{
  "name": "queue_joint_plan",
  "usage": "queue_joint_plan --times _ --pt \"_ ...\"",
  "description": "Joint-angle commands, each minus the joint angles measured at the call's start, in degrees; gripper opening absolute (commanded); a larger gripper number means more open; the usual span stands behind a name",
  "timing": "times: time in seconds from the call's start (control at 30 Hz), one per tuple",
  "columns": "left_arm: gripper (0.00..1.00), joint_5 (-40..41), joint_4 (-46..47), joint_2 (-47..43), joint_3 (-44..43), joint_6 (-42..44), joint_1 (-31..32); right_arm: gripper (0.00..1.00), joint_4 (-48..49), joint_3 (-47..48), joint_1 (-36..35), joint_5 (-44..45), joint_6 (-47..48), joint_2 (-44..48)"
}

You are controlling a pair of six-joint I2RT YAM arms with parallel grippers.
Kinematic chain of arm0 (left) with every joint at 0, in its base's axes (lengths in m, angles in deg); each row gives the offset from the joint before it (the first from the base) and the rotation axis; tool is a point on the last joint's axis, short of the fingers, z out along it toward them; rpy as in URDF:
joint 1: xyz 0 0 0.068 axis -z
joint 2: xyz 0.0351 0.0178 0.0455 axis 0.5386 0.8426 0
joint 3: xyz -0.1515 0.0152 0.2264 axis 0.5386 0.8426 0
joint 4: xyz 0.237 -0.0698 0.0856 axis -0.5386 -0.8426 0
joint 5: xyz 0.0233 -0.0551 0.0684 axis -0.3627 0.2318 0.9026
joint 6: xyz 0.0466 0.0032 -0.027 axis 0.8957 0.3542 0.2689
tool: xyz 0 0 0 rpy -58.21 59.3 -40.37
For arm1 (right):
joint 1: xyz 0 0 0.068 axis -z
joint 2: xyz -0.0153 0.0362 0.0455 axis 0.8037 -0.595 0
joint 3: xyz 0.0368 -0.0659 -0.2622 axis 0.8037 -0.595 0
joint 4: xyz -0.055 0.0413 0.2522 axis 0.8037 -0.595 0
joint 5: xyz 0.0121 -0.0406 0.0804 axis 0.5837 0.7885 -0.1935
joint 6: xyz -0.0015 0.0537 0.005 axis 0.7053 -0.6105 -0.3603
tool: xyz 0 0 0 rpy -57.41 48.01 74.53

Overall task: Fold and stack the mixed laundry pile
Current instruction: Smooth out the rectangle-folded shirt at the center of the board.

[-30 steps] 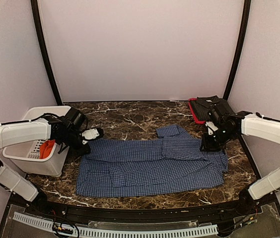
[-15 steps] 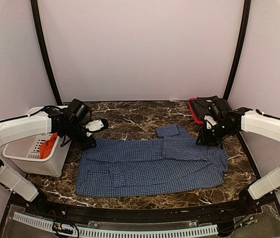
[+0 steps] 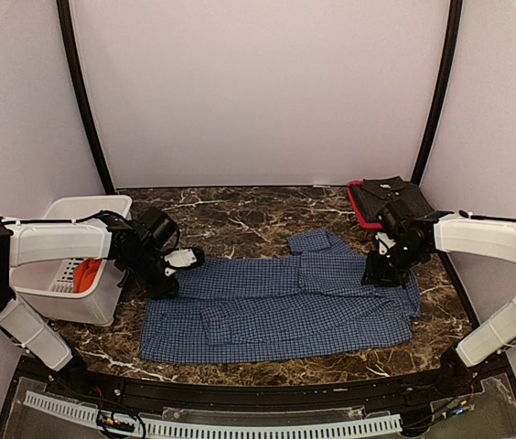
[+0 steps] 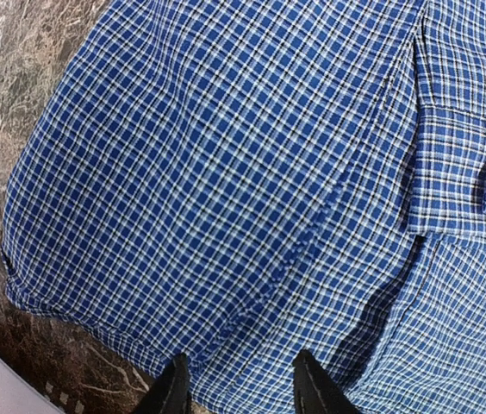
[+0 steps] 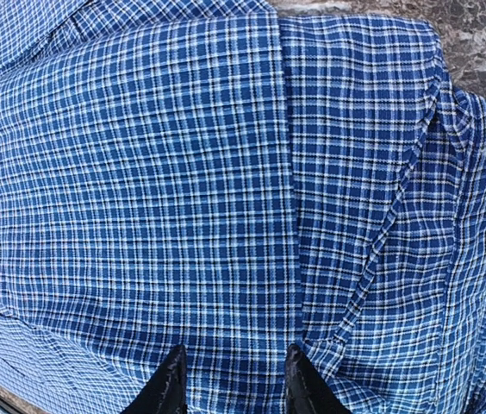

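Observation:
The blue-and-white checked shirt (image 3: 281, 306) lies spread flat across the marble table, its collar toward the right. My left gripper (image 3: 164, 286) is open, low over the shirt's left edge; in the left wrist view the cloth (image 4: 252, 190) fills the frame beyond its tips (image 4: 239, 388). My right gripper (image 3: 377, 273) is open, low over the shirt's right end; the cloth (image 5: 226, 172) shows in its view beyond its tips (image 5: 233, 384). The orange-red shirt (image 3: 86, 273) lies inside the basket at the left.
A white slotted plastic basket (image 3: 52, 294) stands at the table's left edge. A folded dark garment on a red one (image 3: 388, 196) lies at the back right corner. Bare marble (image 3: 240, 215) shows behind the shirt.
My left gripper has moved a little right and down over the shirt's left edge. My right gripper has swung a little and settled low on the shirt's right end.

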Motion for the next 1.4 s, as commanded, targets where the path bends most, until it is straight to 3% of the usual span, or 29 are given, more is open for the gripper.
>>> queue_joint_plan --times 0.0,0.6,0.8,1.1,1.37 --pt "0.39 -0.4 -1.1 1.0 0.3 1.3 0.4 0.38 -0.5 -0.8 -0.1 1.1 -1.4 0.4" --pt "0.32 2.5 -0.9 7.4 -0.7 2.6 1.2 0.36 3.0 -4.2 2.5 -2.4 -1.6 -0.7" --pt "0.31 2.7 -1.0 7.2 -0.8 2.7 1.4 0.4 3.1 -3.9 5.2 -2.6 -1.8 2.3" --pt "0.28 3.2 0.1 6.2 -0.6 2.9 1.4 0.29 4.7 3.8 14.9 -3.6 4.3 -3.4" --pt "0.27 3.2 0.6 6.4 -0.7 3.0 1.4 0.22 8.1 5.6 16.1 -6.9 5.2 -9.9"
